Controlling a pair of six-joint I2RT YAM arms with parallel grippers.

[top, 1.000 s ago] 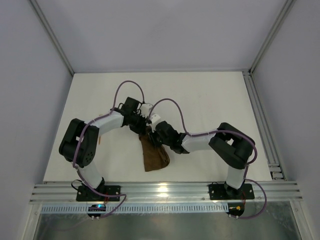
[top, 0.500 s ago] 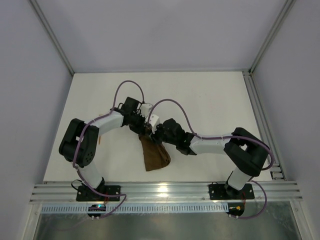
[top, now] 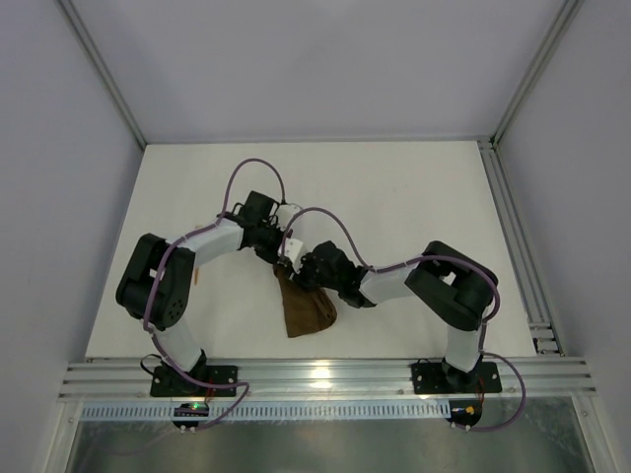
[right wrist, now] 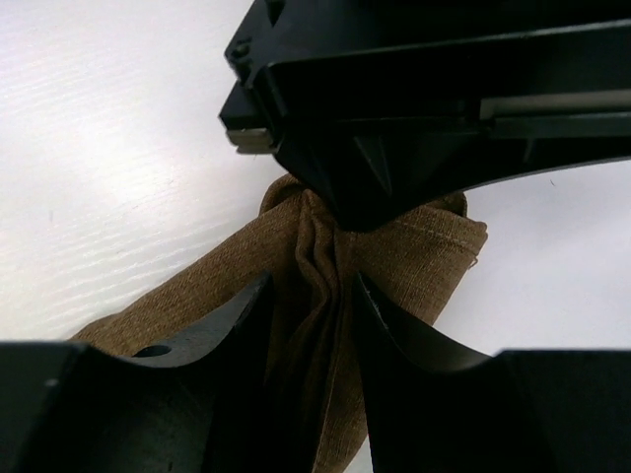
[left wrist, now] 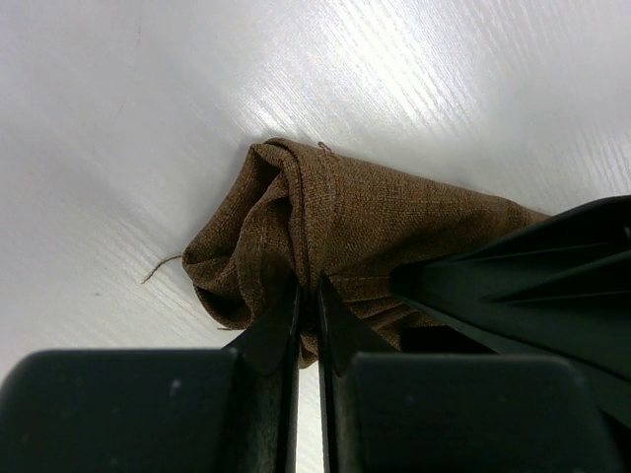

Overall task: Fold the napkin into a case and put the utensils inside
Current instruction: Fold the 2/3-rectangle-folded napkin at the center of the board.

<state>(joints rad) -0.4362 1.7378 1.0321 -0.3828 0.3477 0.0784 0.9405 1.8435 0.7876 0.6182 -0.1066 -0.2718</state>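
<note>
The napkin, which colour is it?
The napkin is plain brown; left wrist view shows it best.

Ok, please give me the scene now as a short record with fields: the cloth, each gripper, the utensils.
napkin: dark brown cloth, folded into an oblong, lying on the white table, its far end bunched
left gripper: shut on the bunched far end of the napkin
right gripper: jaws apart around a fold of the same end, close beside the left gripper; whether it grips is unclear
utensils: a thin wooden-coloured one partly visible on the table at the left, by the left arm
</note>
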